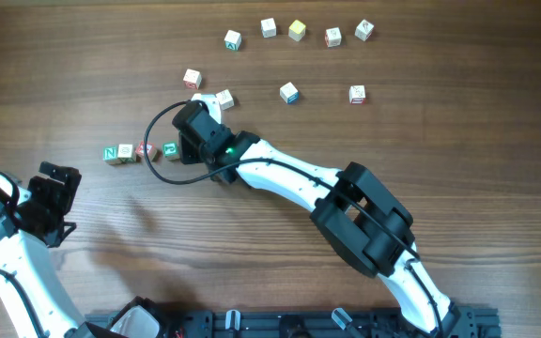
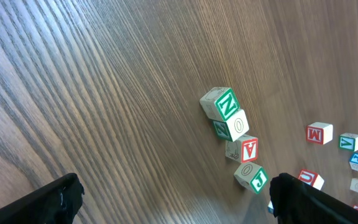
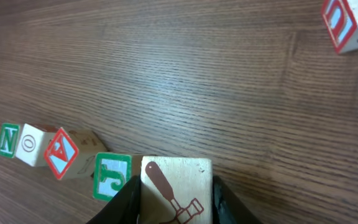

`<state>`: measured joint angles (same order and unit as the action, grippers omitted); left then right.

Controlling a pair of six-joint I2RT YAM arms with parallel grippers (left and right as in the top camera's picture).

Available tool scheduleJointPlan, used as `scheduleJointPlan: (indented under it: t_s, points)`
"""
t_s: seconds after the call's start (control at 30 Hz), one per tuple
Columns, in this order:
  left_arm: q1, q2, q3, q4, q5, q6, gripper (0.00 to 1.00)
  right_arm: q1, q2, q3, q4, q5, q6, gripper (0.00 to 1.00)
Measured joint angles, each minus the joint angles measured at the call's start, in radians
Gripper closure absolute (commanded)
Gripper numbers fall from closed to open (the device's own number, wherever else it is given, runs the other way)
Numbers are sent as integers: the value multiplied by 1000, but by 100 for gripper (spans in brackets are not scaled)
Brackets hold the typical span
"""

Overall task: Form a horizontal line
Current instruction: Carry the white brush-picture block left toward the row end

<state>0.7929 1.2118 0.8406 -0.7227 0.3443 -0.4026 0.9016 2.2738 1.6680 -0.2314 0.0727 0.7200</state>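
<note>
Wood surface, left of centre in the overhead view: your row of four cubes (image 1: 139, 151), N first. Your right pincer (image 3: 176, 202) clamps a fifth cube (image 3: 176, 177) just beside the J end; your left pincer (image 2: 176, 199) stands wide apart, lower left.

The brown wood-grain table (image 1: 421, 141) carries a row of four letter cubes (image 1: 139, 150), running leftward from just beside the right claw (image 1: 191, 145). Beyond the claw lie a red-lettered cube (image 1: 193, 78) and a neighbour cube (image 1: 224, 99). Farther right sit a blue-faced cube (image 1: 289, 92), a lone cube (image 1: 357, 94), and an arc of five cubes (image 1: 296, 30).
</note>
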Motion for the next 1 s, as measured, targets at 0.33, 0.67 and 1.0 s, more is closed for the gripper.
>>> scheduleJointPlan:
  t_s: [0.33,0.67,1.0]
  points:
    - [0,0,0,0,0,0,0,0,0,0,-4,-23,180,86]
    - [0,0,0,0,0,0,0,0,15,0,13,-27,258,86]
    - [0,0,0,0,0,0,0,1,41,-7,66,-62,264,86]
